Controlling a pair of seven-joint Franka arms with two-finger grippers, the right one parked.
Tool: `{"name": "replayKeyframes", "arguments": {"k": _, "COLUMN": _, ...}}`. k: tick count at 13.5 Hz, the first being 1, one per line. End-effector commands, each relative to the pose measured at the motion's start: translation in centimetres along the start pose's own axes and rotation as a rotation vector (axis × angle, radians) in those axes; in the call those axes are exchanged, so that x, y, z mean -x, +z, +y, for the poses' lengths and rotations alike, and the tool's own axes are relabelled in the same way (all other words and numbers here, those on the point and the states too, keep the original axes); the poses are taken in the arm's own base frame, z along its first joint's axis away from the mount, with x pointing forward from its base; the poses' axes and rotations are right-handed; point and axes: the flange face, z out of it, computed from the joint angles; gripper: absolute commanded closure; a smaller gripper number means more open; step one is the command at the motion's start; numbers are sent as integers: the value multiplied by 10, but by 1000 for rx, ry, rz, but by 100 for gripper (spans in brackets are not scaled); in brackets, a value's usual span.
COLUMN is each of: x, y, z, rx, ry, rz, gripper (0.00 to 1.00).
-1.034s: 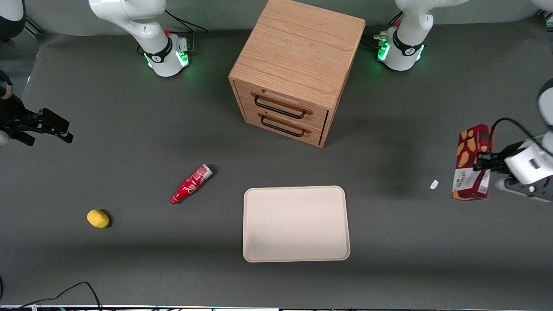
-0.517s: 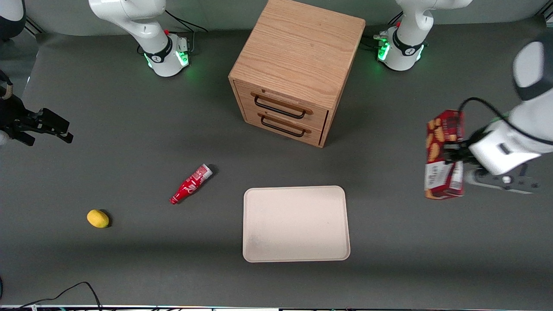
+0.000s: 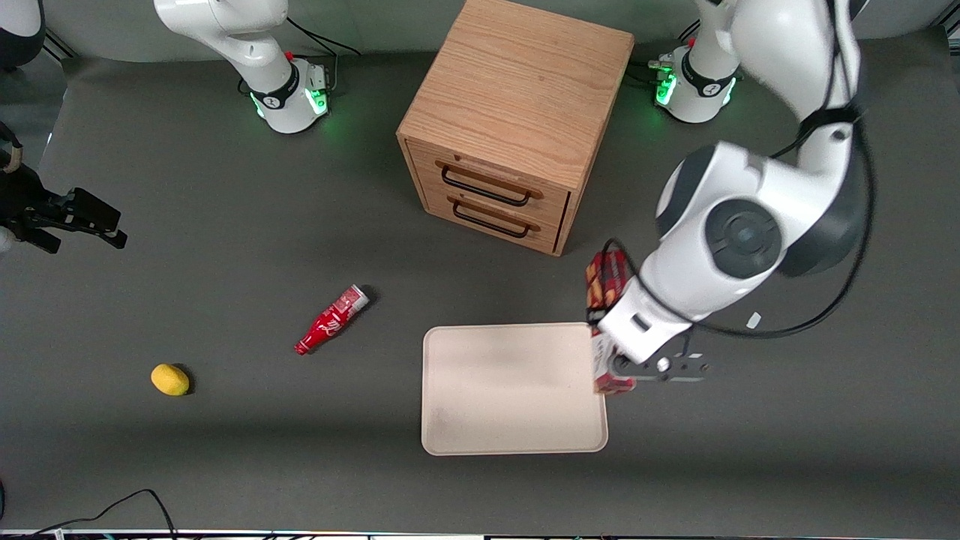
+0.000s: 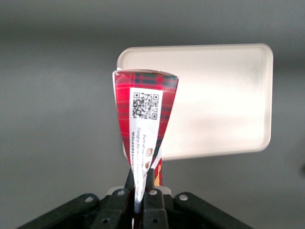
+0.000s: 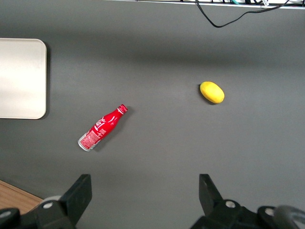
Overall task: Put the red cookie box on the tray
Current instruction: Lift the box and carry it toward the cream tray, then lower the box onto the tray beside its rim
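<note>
The red cookie box (image 3: 604, 283) is long, dark-red tartan with cookie pictures. My left gripper (image 3: 611, 352) is shut on it and holds it in the air above the tray's edge toward the working arm's end. In the left wrist view the box (image 4: 145, 119) shows its QR-code label, pinched between the two black fingers (image 4: 152, 183) of the gripper (image 4: 140, 179). The tray (image 3: 513, 388) is pale beige, flat and bare, and also shows in the left wrist view (image 4: 219, 100) below the box. Much of the box is hidden by the arm in the front view.
A wooden two-drawer cabinet (image 3: 510, 120) stands farther from the front camera than the tray. A small red bottle (image 3: 331, 320) and a yellow lemon (image 3: 170, 379) lie toward the parked arm's end. A small white scrap (image 3: 754, 320) lies toward the working arm's end.
My left gripper has carried the red cookie box from the working arm's end of the table to above the tray's edge. The arm has swung in over the table.
</note>
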Motion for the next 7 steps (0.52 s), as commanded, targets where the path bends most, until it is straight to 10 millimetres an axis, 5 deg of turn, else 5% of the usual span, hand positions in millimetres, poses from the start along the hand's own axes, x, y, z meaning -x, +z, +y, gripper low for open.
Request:
{"name": "replayKeyframes", "arguments": {"k": 1, "x": -27, "y": 45, "z": 2, "rx": 30, "ry": -31, "rz": 56, "gripper": 100}}
{"name": "replayKeyframes", "arguments": {"k": 7, "x": -41, "y": 125, "z": -5, "rx": 22, "ry": -15, "rz": 71, "gripper": 100}}
